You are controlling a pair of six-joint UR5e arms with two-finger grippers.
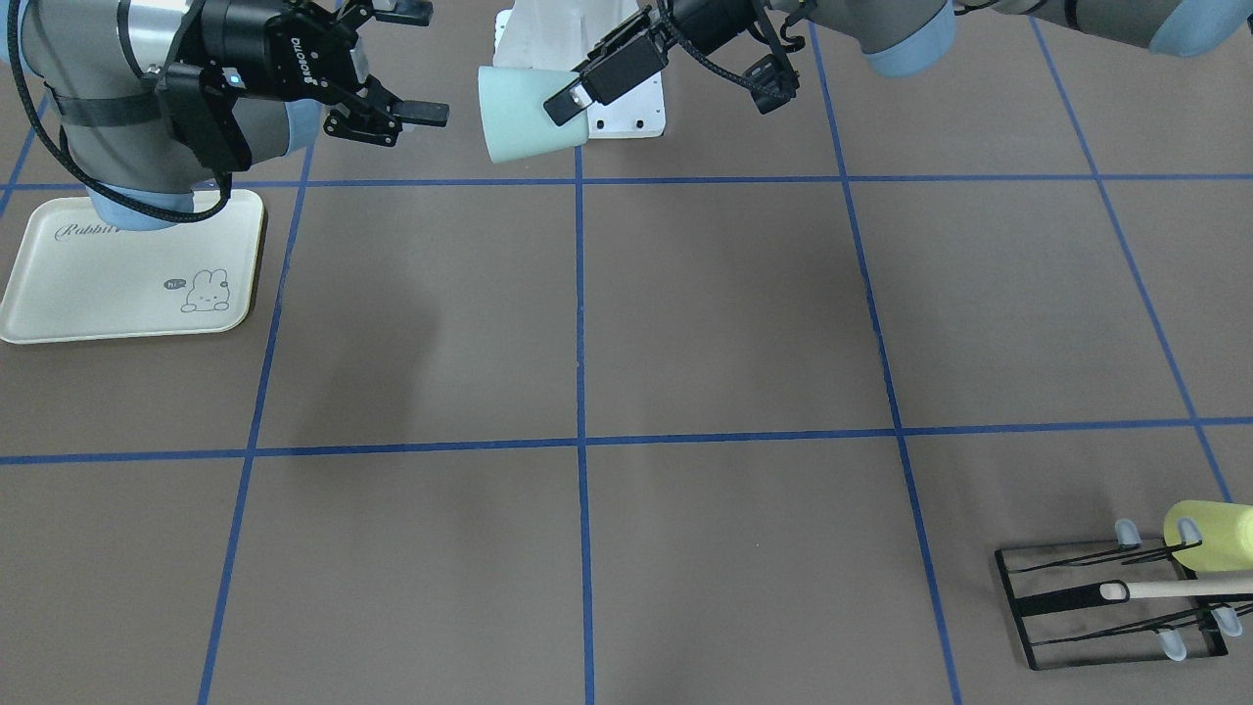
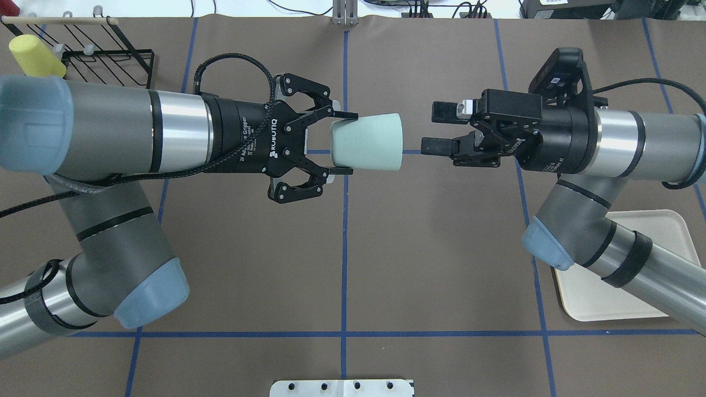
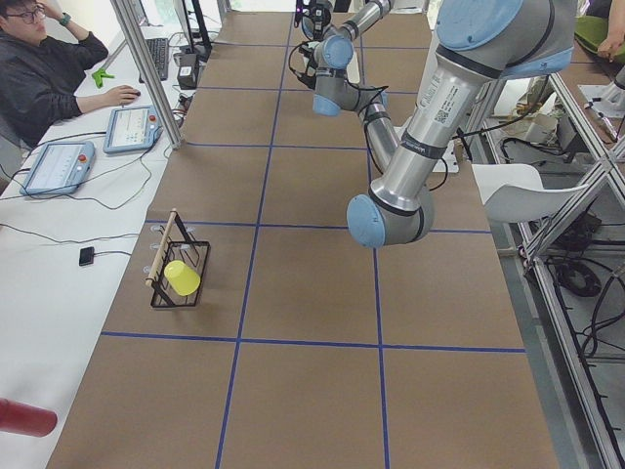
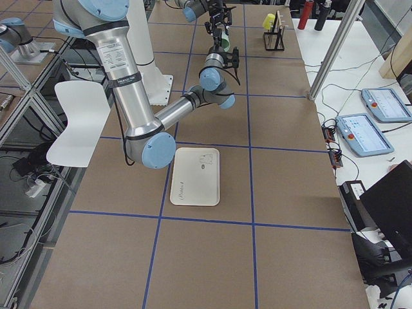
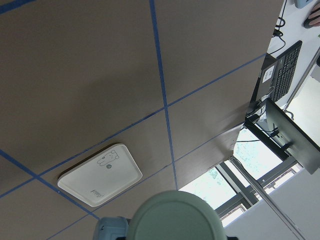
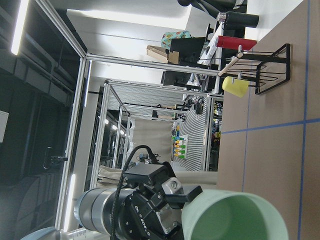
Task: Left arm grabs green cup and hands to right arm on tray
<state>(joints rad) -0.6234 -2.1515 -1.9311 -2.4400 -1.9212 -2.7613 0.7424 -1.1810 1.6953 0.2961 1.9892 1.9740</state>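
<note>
My left gripper (image 2: pixel 343 143) is shut on the green cup (image 2: pixel 368 142) and holds it on its side, high above the table's middle. The cup's open mouth faces my right gripper (image 2: pixel 439 128), as the right wrist view (image 6: pixel 235 220) shows. The left wrist view shows the cup's base (image 5: pixel 175 215). My right gripper is open and empty, a short gap from the cup's mouth, with its fingers level with the cup. In the front-facing view the cup (image 1: pixel 533 113) hangs between the left gripper (image 1: pixel 578 98) and the right gripper (image 1: pixel 416 64). The cream tray (image 1: pixel 59 294) lies empty on the table under the right arm (image 2: pixel 662 229).
A black wire rack (image 1: pixel 1077 597) with a wooden dowel stands at the far corner on my left side and carries a yellow-green cup (image 1: pixel 1214 534), also seen from overhead (image 2: pixel 36 55). The robot's white base plate (image 1: pixel 626 108) sits between the arms. A person sits at the side desk.
</note>
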